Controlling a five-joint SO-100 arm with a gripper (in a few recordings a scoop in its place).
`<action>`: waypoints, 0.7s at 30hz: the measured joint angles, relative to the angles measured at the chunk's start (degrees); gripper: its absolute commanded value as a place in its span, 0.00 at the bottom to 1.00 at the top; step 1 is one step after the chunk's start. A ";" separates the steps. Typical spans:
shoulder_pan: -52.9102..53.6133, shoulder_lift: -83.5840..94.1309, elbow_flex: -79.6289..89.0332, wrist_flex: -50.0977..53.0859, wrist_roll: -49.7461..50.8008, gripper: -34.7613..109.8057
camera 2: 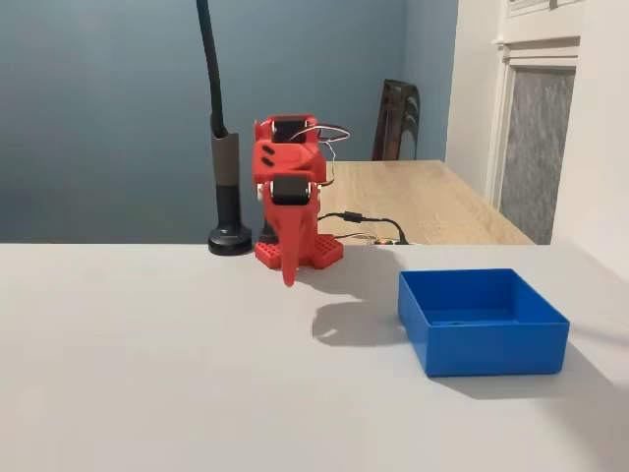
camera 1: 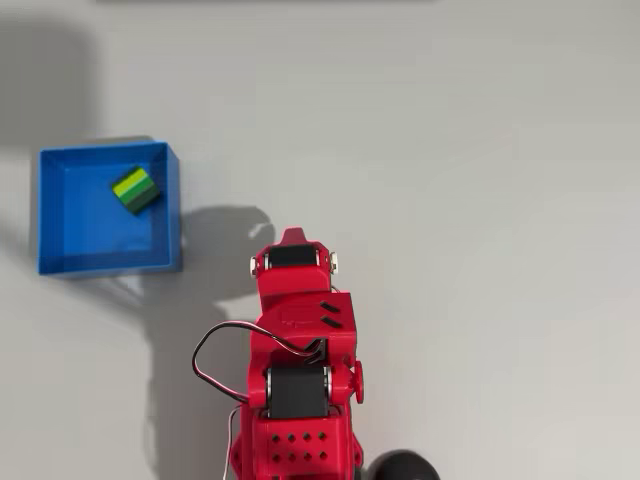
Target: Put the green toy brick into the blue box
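The green toy brick [camera 1: 135, 189] lies tilted on the floor of the blue box [camera 1: 70, 225], near its upper right corner in the overhead view. In the fixed view the blue box [camera 2: 491, 344] stands on the grey table at the right, and its walls hide the floor. My red arm is folded back over its base. The gripper [camera 2: 289, 273] hangs pointing down at the table, left of the box and well apart from it, fingers together with nothing between them. From overhead the gripper [camera 1: 292, 238] sits right of the box.
A black stand with a round base [camera 2: 230, 239] rises just beside the arm's base. Cables [camera 2: 369, 224] trail behind it. Beyond the grey table are a wooden table [camera 2: 432, 197] and a chair [camera 2: 396, 118].
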 measured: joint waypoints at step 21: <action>0.70 2.81 1.67 0.79 0.09 0.24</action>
